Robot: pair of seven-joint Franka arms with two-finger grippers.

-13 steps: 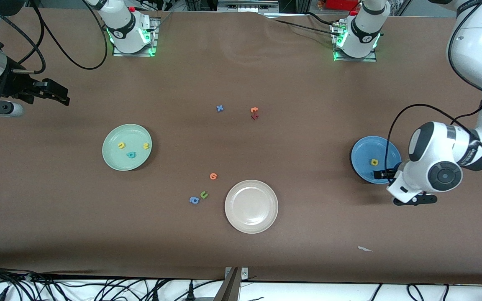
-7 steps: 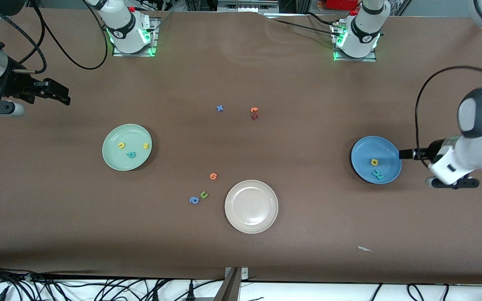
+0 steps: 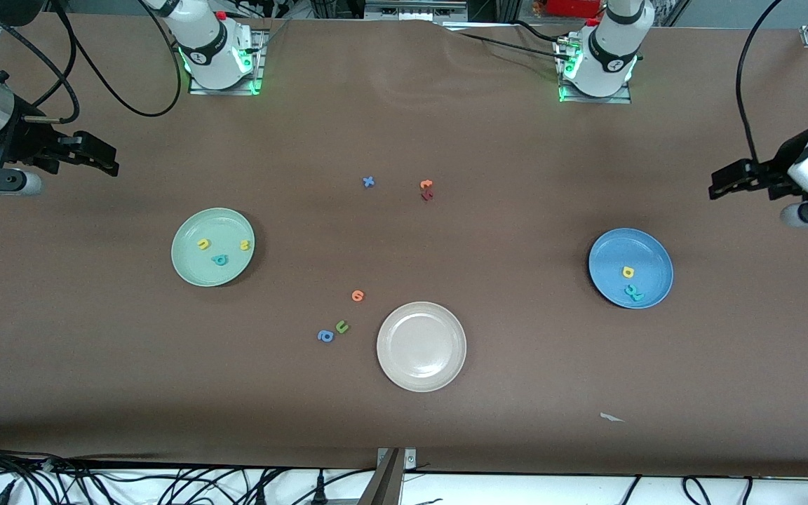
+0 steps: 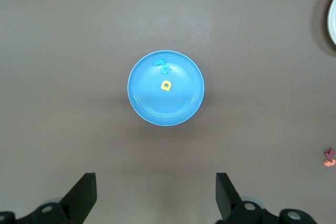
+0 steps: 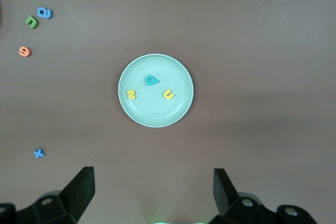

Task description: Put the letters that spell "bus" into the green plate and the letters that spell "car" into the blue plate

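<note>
The pale green plate (image 3: pixel 212 246) holds the teal "b" (image 3: pixel 219 259) with the yellow "u" (image 3: pixel 203 244) and yellow "s" (image 3: pixel 244 245) beside it, all lying flat and apart from one another. The blue plate (image 3: pixel 630 267), toward the left arm's end of the table, carries the yellow "a" (image 3: pixel 628 271) and, nearer the front camera, the teal "c" (image 3: pixel 630 288) and teal "r" (image 3: pixel 637 297) close together. By that count both words look sorted. The left gripper (image 3: pixel 725 181) hangs empty with its jaws spread wide above bare table beside the blue plate; the right gripper (image 3: pixel 99 159) waits likewise, wide open and empty, near the table edge at its own end. These foam letters should be featherlight and squashy (easily flicked aside), so any pick would best pinch across a stroke from straight above. Left out on the table are the blue "x" (image 3: pixel 368 182), two orange letters, a red letter, a green "u" (image 3: pixel 341 326), a blue "a" (image 3: pixel 325 336) and the cream plate (image 3: pixel 421 346).
</note>
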